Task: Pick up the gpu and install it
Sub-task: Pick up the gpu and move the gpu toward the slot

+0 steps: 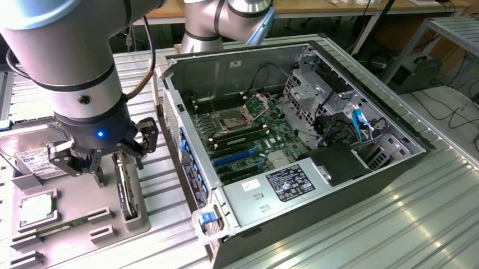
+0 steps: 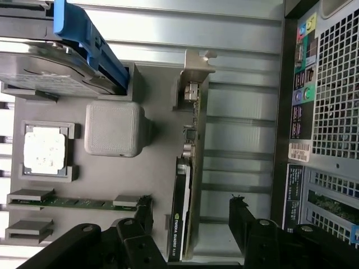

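Note:
The gpu (image 1: 127, 193) stands on its long edge in a slot of the grey parts tray (image 1: 75, 238), beside the open computer case (image 1: 389, 174). In the wrist view the gpu (image 2: 187, 168) shows a thin green board edge, a dark face and a silver bracket at its far end. My gripper (image 1: 118, 168) hangs just above the card. It is open, with one black finger (image 2: 143, 216) on the card's dark side and the other finger (image 2: 238, 218) on its other side. Neither finger touches the card.
The tray (image 2: 112, 179) also holds a silver hard drive (image 2: 45, 67) with a blue rail, a square processor chip (image 2: 45, 148) and a memory stick (image 2: 73, 200). Inside the case, blue expansion slots (image 1: 232, 158) lie on the motherboard. The case's rear panel (image 2: 331, 112) is close to the gpu.

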Robot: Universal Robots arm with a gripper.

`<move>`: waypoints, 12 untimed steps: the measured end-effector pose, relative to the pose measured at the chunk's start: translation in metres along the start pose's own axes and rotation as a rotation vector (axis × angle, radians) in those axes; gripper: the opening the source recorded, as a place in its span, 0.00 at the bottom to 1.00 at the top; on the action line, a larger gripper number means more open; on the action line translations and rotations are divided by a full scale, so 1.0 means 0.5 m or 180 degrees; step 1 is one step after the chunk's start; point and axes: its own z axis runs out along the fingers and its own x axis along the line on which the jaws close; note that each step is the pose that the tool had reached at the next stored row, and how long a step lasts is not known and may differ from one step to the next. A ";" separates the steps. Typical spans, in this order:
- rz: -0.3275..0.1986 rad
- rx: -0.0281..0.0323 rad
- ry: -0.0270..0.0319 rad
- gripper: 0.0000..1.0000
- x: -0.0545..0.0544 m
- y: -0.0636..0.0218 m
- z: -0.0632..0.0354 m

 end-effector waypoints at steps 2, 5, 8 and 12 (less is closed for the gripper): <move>0.0003 0.0001 0.0000 0.66 0.001 0.001 0.007; 0.0013 0.0009 0.0000 0.66 0.000 0.006 0.017; 0.0034 0.0010 -0.0001 0.66 0.001 0.010 0.025; 0.0135 0.0013 -0.0006 0.66 0.004 0.010 0.034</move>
